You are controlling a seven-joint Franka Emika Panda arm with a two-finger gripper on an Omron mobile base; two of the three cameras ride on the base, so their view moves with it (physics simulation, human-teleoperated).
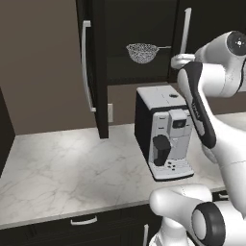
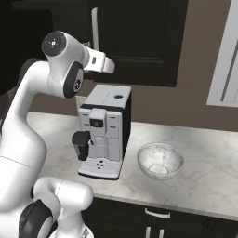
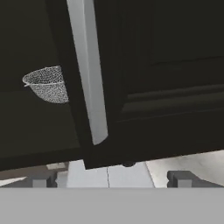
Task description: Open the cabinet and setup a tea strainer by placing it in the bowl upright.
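In the left base view, the cabinet (image 1: 98, 67) fills the upper middle of the frame with its left door swung open, edge-on, a long silver handle (image 1: 86, 67) on it. Inside, at top centre, the tea strainer (image 1: 142, 53) sits upright on the shelf, its thin handle pointing right. The right door's handle (image 1: 185, 31) stands at upper right, just above the white arm's wrist. Below, a coffee machine (image 1: 166, 132) stands on the marble counter (image 1: 62, 168).

In the right base view, the arm rises along the left side and its hand reaches toward the cabinet's bar handle (image 2: 95, 28) at upper centre. The coffee machine (image 2: 104, 132) sits mid-frame, and the bowl (image 2: 160, 160) rests on the counter just to its right, apart from it.

In the hand view, the gripper (image 3: 113, 178) has its two dark fingertips (image 3: 180, 178) spread wide at the bottom, holding nothing. The right door's silver handle (image 3: 89, 70) runs down the upper centre, above the gap between the tips. The strainer's mesh basket (image 3: 47, 84) shows at middle left, partly hidden by the door edge.
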